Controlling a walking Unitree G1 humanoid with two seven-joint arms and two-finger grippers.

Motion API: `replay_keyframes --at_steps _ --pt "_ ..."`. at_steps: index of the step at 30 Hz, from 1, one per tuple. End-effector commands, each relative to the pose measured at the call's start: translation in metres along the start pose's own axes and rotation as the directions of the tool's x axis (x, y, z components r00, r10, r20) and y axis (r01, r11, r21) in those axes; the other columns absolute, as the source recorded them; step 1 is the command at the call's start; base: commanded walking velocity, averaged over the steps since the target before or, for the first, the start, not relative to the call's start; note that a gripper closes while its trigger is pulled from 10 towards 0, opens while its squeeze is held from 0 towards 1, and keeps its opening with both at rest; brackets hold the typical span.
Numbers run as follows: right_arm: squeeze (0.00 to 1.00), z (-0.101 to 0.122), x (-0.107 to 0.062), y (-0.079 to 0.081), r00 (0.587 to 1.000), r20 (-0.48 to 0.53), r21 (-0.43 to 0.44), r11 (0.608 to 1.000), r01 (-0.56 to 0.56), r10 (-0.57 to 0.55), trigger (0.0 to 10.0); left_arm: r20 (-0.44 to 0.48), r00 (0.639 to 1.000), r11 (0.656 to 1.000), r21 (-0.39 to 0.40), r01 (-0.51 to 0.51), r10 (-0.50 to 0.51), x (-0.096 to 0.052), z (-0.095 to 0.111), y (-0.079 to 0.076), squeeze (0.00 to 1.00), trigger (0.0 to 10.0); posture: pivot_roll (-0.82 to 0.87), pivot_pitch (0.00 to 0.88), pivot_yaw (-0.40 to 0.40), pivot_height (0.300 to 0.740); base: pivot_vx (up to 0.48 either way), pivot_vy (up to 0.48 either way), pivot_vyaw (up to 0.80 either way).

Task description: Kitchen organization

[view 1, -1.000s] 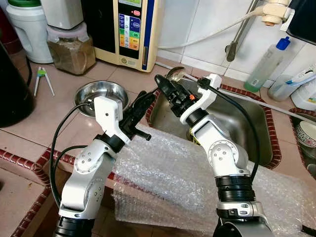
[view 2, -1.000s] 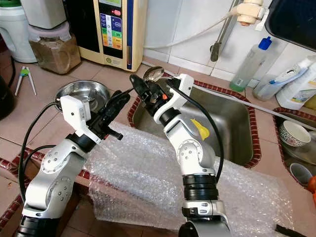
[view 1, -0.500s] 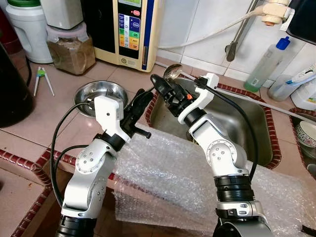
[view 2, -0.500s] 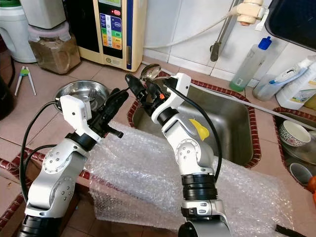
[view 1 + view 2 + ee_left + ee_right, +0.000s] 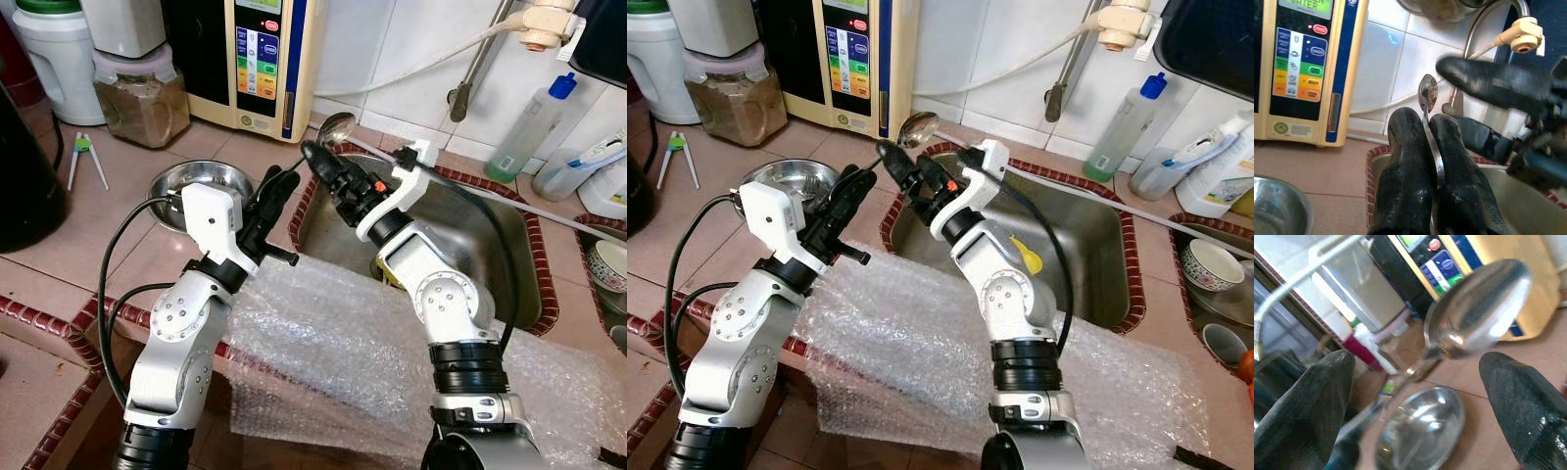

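Pink tiles cover the worktop [image 5: 196,259], w/ a steel sink [image 5: 509,245] sunk into it by the back wall and a sheet of bubble wrap [image 5: 343,362] hanging over the front edge. The left claw [image 5: 1425,147] has its two fingers pressed together on the thin handle of a spoon [image 5: 336,126], pinching it so the shiny round end pokes up past the claw tips, near the back edge of the worktop by the sink's corner. The right claw [image 5: 323,166] is spread wide, one finger on each side of the spoon but not touching it, as the right wrist view shows. Half a sec ago the spoon sat lower and nearer the right claw; now it is up higher and more toward the wall, and the right claw's fingers are still off it. So it looks like the spoon is about to be passed from left to right, and the left arm has it alone now. A steel bowl [image 5: 191,181] sits on the worktop just behind the left arm, next to the sink. I think that bowl may be where the spoon goes after that, but can't be sure.
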State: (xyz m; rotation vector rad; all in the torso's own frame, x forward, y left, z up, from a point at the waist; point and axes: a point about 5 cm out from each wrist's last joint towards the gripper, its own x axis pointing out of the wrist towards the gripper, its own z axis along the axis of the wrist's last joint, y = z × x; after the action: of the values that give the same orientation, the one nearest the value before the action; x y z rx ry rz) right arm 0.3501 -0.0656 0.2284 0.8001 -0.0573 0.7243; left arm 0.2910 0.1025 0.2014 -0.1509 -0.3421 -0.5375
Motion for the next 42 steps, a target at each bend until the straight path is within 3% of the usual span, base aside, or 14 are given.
replay_keyframes --at_steps 1,8,9,11,16,19,22,23,25,35,37,38,39,42 --pt "0.00 0.003 0.003 -0.001 1.000 -0.014 0.058 0.998 -0.004 0.005 10.0 0.011 0.999 0.999 0.001 0.052 -0.052 0.006 0.002 -0.009 0.00 0.0 0.13 0.086 -0.126 0.740 0.000 0.000 0.00" --pt "0.00 -0.002 0.017 0.003 0.998 -0.061 0.140 0.990 -0.012 0.021 10.0 0.010 0.994 0.995 -0.003 0.104 -0.104 0.008 0.000 -0.020 0.00 0.0 0.14 0.089 -0.131 0.740 0.000 0.000 0.00" --pt "0.00 -0.002 0.018 0.004 0.998 -0.066 0.146 0.989 -0.010 0.020 8.8 0.011 0.993 0.993 0.004 0.114 -0.114 0.007 0.000 -0.021 0.00 0.0 0.14 0.089 -0.131 0.740 0.000 0.000 0.00" --pt "0.00 -0.003 0.020 0.004 0.997 -0.073 0.158 0.987 -0.014 0.026 0.0 0.015 0.991 0.991 0.011 0.131 -0.131 0.007 0.001 -0.024 0.00 0.0 0.14 0.092 -0.128 0.740 0.000 0.000 0.00" --pt "0.00 -0.007 0.022 0.006 0.995 -0.091 0.176 0.984 -0.019 0.035 0.0 0.010 0.993 0.993 0.022 0.120 -0.120 0.008 0.001 -0.021 0.00 0.0 0.14 0.091 -0.125 0.740 0.000 0.000 0.00" --pt "0.00 -0.010 0.021 0.009 0.993 -0.108 0.153 0.988 -0.038 0.055 8.5 0.013 0.995 0.995 0.036 0.094 -0.094 0.008 0.001 -0.018 0.00 0.0 0.14 0.091 -0.126 0.740 0.000 0.000 0.00" --pt "0.00 -0.004 0.014 0.015 0.988 -0.100 0.112 0.988 -0.110 0.121 10.0 0.006 0.999 0.997 0.057 0.046 -0.047 0.007 0.000 -0.012 0.00 0.0 0.14 0.091 -0.126 0.740 0.000 0.000 0.00" --pt "0.99 -0.001 0.011 0.016 0.984 -0.095 0.111 0.984 -0.137 0.148 10.0 0.006 0.999 0.998 0.060 0.034 -0.035 0.007 0.000 -0.010 0.00 0.0 0.14 0.091 -0.126 0.740 0.000 0.000 0.00" --pt "1.00 0.000 0.007 0.016 0.983 -0.093 0.110 0.983 -0.146 0.156 10.0 0.007 1.000 0.998 0.062 0.030 -0.030 0.007 0.000 -0.009 0.00 0.0 0.14 0.091 -0.126 0.740 0.000 0.000 0.00" --pt "1.00 -0.002 -0.001 0.011 0.986 -0.095 0.071 0.989 -0.132 0.138 10.0 0.022 0.999 0.998 0.054 0.036 -0.037 0.010 0.001 -0.011 0.00 0.0 0.13 0.087 -0.123 0.740 0.000 0.000 0.00" --pt "0.55 -0.001 0.002 0.009 0.989 -0.078 0.074 0.990 -0.119 0.125 0.0 0.020 0.999 0.998 0.052 0.046 -0.047 0.010 0.001 -0.013 0.00 0.0 0.13 0.087 -0.123 0.740 0.000 0.000 0.00" --pt "0.55 -0.001 0.003 0.009 0.990 -0.072 0.076 0.990 -0.117 0.122 0.0 0.019 0.999 0.997 0.052 0.048 -0.049 0.010 0.000 -0.013 0.00 0.0 0.13 0.087 -0.123 0.740 0.000 0.000 0.00" --pt "0.00 0.000 0.003 0.009 0.990 -0.066 0.079 0.990 -0.117 0.122 0.0 0.019 0.999 0.997 0.053 0.050 -0.051 0.010 0.000 -0.013 0.00 0.0 0.13 0.087 -0.123 0.740 0.000 0.000 0.00" --pt "0.00 -0.001 0.008 0.009 0.992 -0.051 0.089 0.990 -0.112 0.117 0.0 0.019 0.998 0.997 0.049 0.054 -0.055 0.009 0.000 -0.014 0.00 0.0 0.14 0.086 -0.125 0.740 0.000 0.000 0.00"
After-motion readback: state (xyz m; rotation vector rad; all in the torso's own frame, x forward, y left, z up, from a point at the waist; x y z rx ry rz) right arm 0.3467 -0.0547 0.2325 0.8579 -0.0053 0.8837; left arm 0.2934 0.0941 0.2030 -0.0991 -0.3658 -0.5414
